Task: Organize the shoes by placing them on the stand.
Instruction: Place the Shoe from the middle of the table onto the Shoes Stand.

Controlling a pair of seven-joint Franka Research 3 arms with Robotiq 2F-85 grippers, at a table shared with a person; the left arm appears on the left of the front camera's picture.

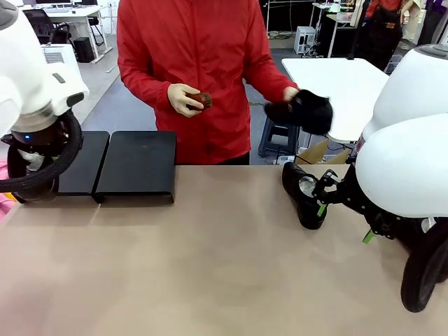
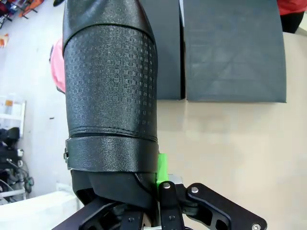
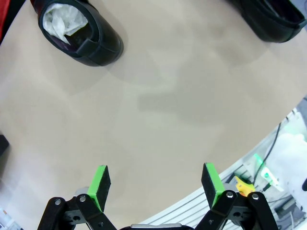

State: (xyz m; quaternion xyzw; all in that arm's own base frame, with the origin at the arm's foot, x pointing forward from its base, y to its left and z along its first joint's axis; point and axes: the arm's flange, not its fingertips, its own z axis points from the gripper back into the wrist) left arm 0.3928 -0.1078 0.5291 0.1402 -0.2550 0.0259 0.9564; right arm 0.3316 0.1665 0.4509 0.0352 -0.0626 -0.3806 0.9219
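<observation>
My left gripper (image 2: pixel 120 177) is shut on a black textured shoe (image 2: pixel 110 86), held over the table edge just short of the stand (image 2: pixel 232 52). The stand (image 1: pixel 136 164) is a low black two-panel platform at the far left with nothing on it. A second shoe (image 1: pixel 302 192) with a pale lining lies on the table at right; in the right wrist view this shoe (image 3: pixel 79 31) sits well ahead of my open right gripper (image 3: pixel 156 182). A third shoe (image 3: pixel 271 19) is cut off at that view's top right. The person holds another black shoe (image 1: pixel 308 110) in one hand.
The person in a red jacket (image 1: pixel 196 63) stands at the far edge, holding a small brown round object (image 1: pixel 199 99) in the other hand. Something pink (image 2: pixel 56 67) lies off the table's left side. A white table (image 1: pixel 343 84) stands behind at right.
</observation>
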